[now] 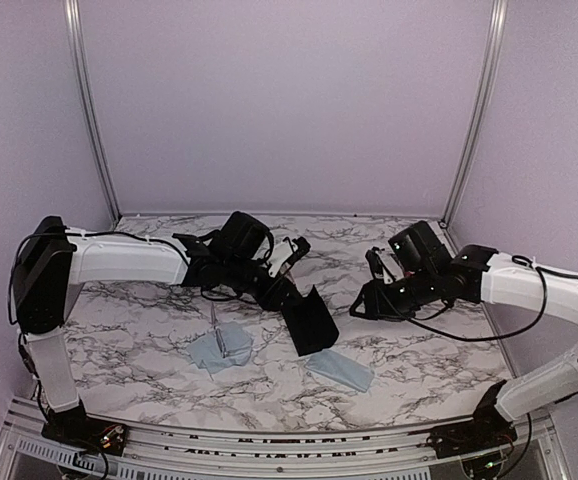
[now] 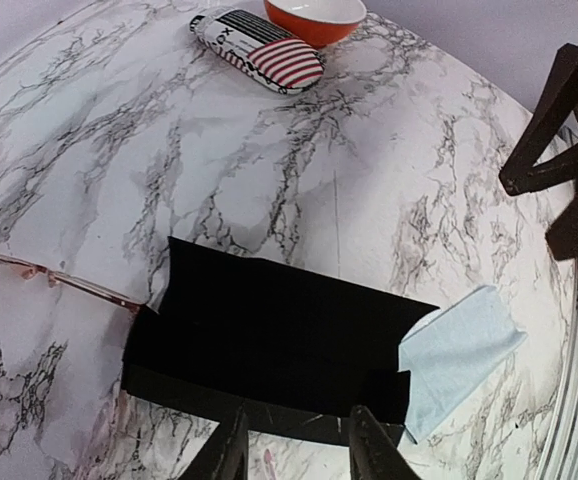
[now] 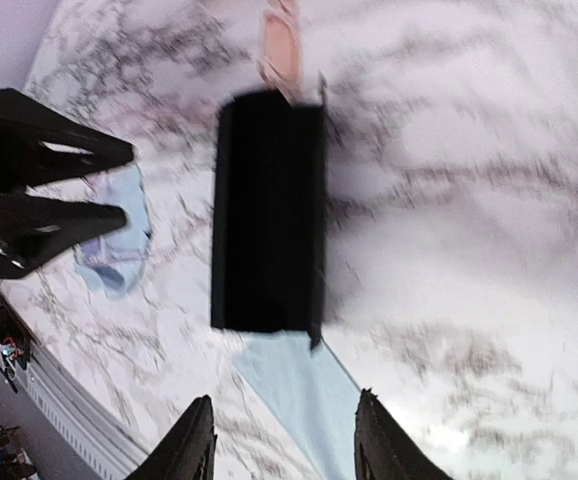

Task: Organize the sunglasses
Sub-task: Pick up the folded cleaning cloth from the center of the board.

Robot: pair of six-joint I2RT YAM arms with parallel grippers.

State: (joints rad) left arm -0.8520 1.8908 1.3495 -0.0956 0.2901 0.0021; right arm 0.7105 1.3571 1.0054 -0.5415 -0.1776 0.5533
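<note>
Thin pinkish wire and rosy lenses: the wire-framed sunglasses [image 3: 281,50], lying just left of the black case [image 1: 311,322], partly on a pale blue cloth [image 1: 234,352]. Likely light and springy, easily bent, lenses quick to scratch; best taken at the bridge or a hinge corner, not by a thin temple. Left gripper [image 2: 299,420] apart over the case's far-left end, clamped on nothing; right gripper [image 3: 284,400] apart too, empty, right of the case.
</note>
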